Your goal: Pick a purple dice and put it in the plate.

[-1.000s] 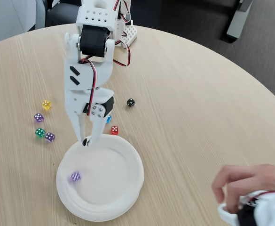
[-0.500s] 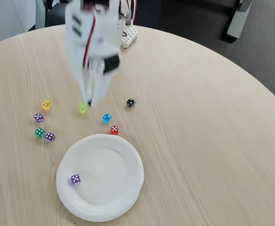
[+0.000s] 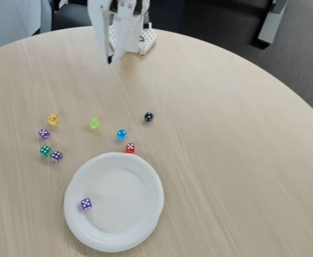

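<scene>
The purple dice (image 3: 85, 204), a small deep-violet cube with white pips, lies inside the white round plate (image 3: 145, 182) near its left rim, at the front of the table. My white gripper (image 3: 109, 60) hangs far back over the table's top edge, well away from the plate. Its fingertips (image 3: 107, 55) come together in a point with nothing between them, and it looks shut.
Loose dice lie behind and left of the plate: two paler purple ones (image 3: 44, 133) (image 3: 56, 156), green (image 3: 45, 151), yellow (image 3: 52, 119), lime (image 3: 94, 123), blue (image 3: 121, 134), red (image 3: 130, 148) close to the plate rim, black (image 3: 149, 116). The arm's base (image 3: 145, 38) stands at the far edge.
The arm has lifted off the plate's far rim and pulled back to the table's far edge. The purple dice stays in the plate. A hand at lower right has left the view.
</scene>
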Robot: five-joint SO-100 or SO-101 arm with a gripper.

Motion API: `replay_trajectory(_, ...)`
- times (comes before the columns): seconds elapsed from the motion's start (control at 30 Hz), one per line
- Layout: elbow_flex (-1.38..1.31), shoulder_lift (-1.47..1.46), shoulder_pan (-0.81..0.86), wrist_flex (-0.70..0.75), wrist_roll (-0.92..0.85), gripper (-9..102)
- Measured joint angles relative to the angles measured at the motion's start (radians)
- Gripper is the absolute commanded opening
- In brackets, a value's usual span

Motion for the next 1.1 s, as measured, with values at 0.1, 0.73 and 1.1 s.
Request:
replay_trajectory(0.1, 0.201, 0.167, 0.002, 0.000, -0.121, 0)
replay_trajectory(0.73, 0.655, 0.391, 0.000, 0.000, -0.272, 0)
replay_trajectory(1.1, 0.655, 0.400, 0.002, 0.000, -0.187, 1)
